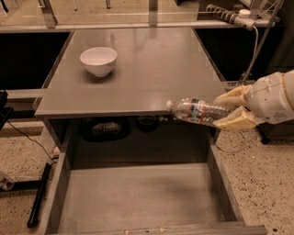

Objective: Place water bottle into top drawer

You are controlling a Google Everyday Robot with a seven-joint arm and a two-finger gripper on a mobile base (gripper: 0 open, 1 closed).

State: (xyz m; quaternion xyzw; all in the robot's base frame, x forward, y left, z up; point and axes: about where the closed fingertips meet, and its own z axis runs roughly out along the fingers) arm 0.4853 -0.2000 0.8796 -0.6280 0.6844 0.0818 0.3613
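Observation:
The water bottle is clear and ribbed, with a white cap and a red-and-dark label. It lies sideways in the air, cap pointing left, over the front right corner of the grey table. My gripper is at the right, shut on the bottle's base end, with cream fingers above and below it. The top drawer is pulled open below the table's front edge. It is wide, grey and shallow, with nothing on its flat bottom. The bottle hangs above the drawer's back right part.
A white bowl stands on the table's left rear. A black stand leg lies on the speckled floor left of the drawer. A power strip and cable sit at the back right. Dark objects show under the table behind the drawer.

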